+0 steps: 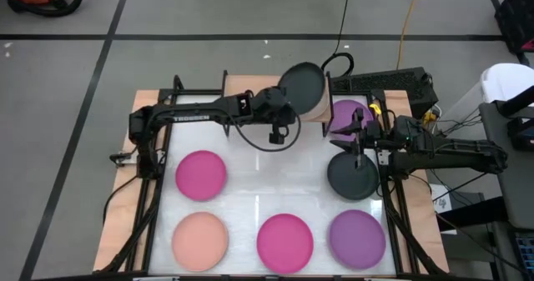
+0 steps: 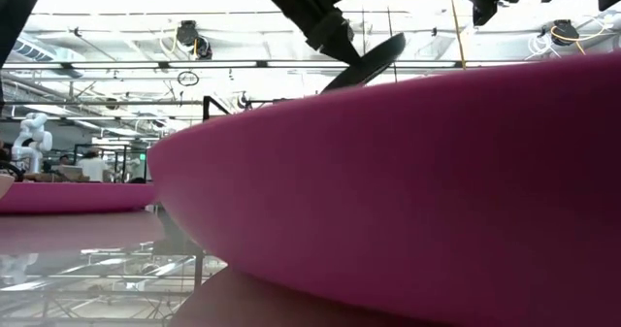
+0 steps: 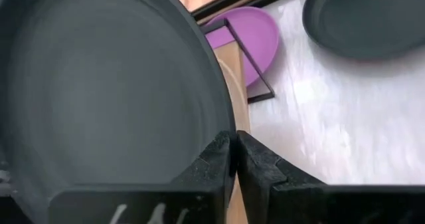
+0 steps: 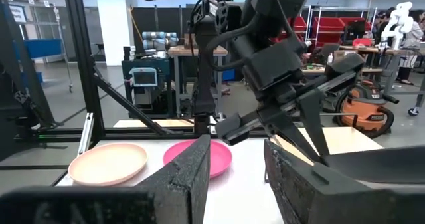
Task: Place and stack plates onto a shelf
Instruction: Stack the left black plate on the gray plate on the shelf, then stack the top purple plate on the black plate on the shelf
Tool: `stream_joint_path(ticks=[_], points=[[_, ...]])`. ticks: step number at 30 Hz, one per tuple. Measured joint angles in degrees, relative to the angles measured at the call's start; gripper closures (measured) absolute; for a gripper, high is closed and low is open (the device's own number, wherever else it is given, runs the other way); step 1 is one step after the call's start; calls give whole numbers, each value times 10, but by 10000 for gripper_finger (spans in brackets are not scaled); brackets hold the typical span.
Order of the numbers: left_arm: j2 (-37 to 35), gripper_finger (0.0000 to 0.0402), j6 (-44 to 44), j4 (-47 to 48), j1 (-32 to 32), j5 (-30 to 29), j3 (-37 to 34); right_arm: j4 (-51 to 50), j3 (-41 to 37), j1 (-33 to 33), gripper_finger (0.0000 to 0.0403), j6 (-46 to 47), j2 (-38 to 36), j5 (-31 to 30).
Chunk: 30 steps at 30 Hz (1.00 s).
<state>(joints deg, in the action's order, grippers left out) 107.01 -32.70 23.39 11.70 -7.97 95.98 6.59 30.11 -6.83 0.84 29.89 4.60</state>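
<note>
My left gripper (image 1: 288,97) is shut on a black plate (image 1: 302,85), held tilted in the air at the table's far middle, over a light wood top (image 1: 315,107). The plate fills the left wrist view (image 3: 106,91) and shows in the low view (image 2: 374,60). A purple plate (image 1: 349,114) lies just right of it, behind a thin black frame bar (image 3: 249,58). My right gripper (image 1: 359,148) is open and empty (image 4: 236,151) above a second black plate (image 1: 353,178) that lies flat on the table's right. My left gripper pinches the black plate's rim (image 3: 222,127) between its two fingers, one on each face. The fingers reach in from the table's left, slanting down. The plate is lifted clear and tilted, its free edge higher than the held edge.
On the white table lie a magenta plate (image 1: 201,174) at the left, and a peach plate (image 1: 200,239), a magenta plate (image 1: 284,242) and a purple plate (image 1: 357,238) along the near edge. Black frame rails run along both sides.
</note>
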Motion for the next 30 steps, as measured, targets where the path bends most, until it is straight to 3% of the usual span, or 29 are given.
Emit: stream_joint_path(ticks=[4, 10, 15, 25, 30], points=[[-1, 341, -3, -2, 3, 0, 0, 0, 0, 0, 277, 0, 0, 0], [-1, 332, -4, -2, 4, -2, 0, 0, 0, 0, 277, 0, 0, 0], [-20, 331, -5, 9, -6, -56, 0, 0, 0, 0, 277, 0, 0, 0], [-165, 330, 112, 10, -57, -50, -13, -42, 0, 0, 277, -11, 0, 0], [-261, 330, 132, -61, -95, -50, -106, -68, 0, 0, 277, -11, 0, -2]])
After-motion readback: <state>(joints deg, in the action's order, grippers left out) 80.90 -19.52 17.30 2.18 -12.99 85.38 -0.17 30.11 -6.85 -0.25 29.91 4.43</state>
